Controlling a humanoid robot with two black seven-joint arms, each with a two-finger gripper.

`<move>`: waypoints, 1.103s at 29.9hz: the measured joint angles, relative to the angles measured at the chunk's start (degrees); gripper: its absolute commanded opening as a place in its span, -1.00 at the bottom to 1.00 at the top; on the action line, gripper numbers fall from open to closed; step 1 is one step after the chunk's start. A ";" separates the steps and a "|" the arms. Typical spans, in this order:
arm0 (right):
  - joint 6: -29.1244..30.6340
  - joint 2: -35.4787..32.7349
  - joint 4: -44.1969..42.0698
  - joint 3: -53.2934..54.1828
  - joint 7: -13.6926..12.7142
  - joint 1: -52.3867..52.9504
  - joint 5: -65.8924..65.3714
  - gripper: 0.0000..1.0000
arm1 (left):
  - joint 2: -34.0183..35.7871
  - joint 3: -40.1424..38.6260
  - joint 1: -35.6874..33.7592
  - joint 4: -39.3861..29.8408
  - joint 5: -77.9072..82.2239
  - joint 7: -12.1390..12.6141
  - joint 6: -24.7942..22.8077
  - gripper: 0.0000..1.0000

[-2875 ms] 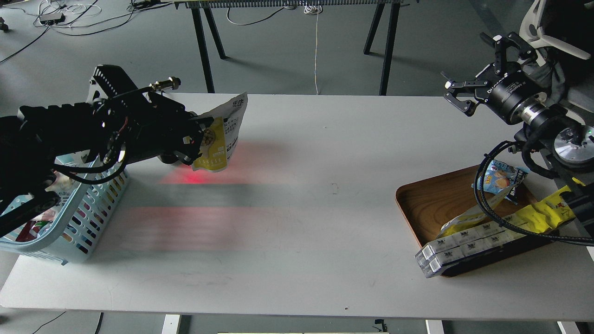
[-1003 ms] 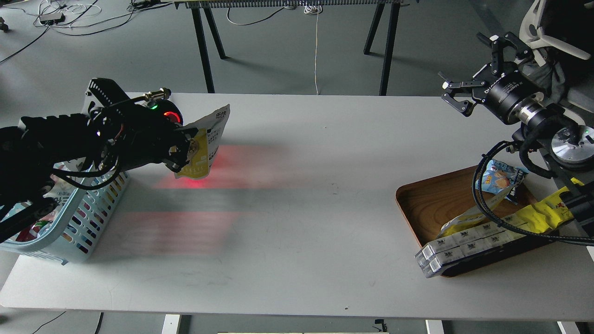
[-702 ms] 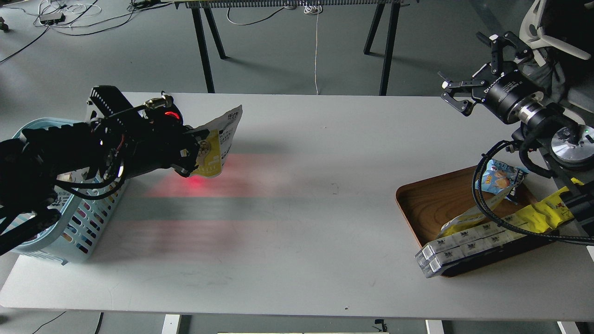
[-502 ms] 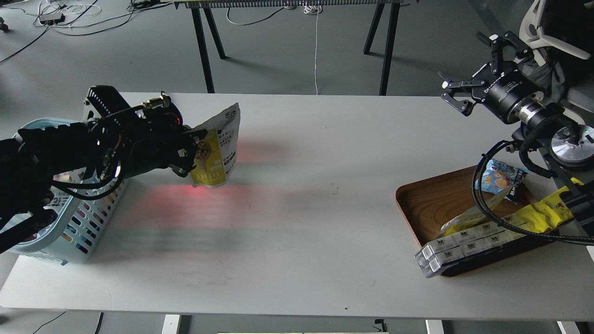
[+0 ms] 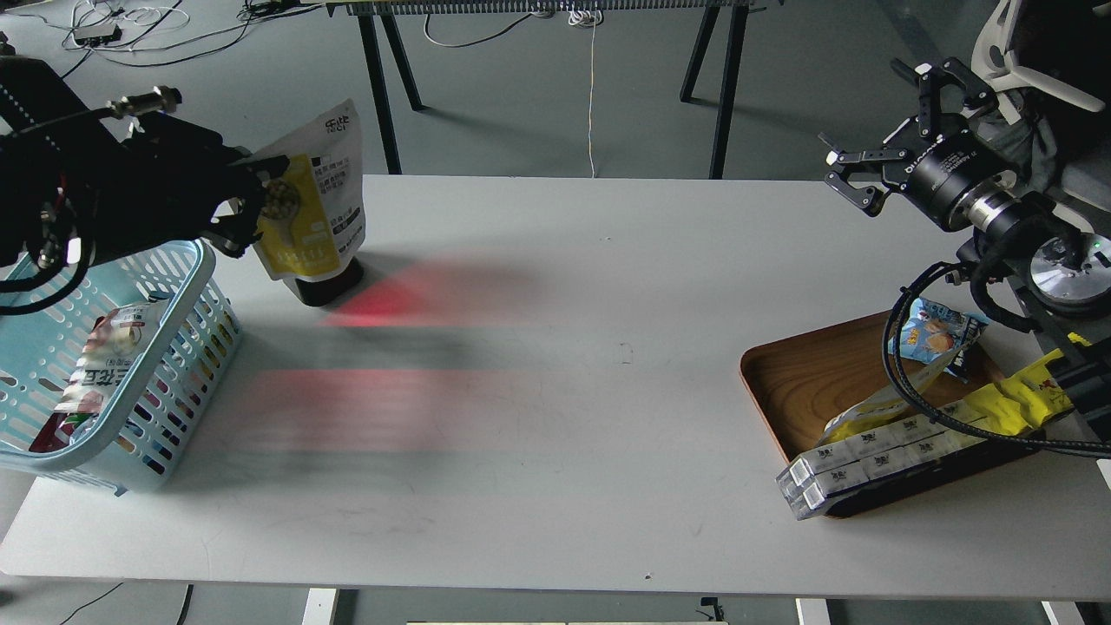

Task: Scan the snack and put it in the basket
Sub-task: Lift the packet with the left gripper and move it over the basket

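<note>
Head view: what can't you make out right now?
- Left gripper fingers: dark against the yellow-and-white stand-up pouch; grip unclear.
- Light blue slotted plastic basket: cut by the left edge.
- Black object under the pouch: mostly hidden.
- Wooden tray: right part behind the right arm's cables.

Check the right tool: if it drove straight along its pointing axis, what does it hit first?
The right tool is open and points up-left, raised beyond the white table's far right corner. Nothing visible lies in that line before grey floor; depth is unclear from one view.

Single head view looks down across table (image 5: 555,391).
</note>
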 measured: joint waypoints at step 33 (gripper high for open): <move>-0.03 1.67 -0.17 0.00 0.00 0.40 -1.30 0.92 | 28.34 34.04 0.01 9.72 -20.84 -6.57 34.18 -1.00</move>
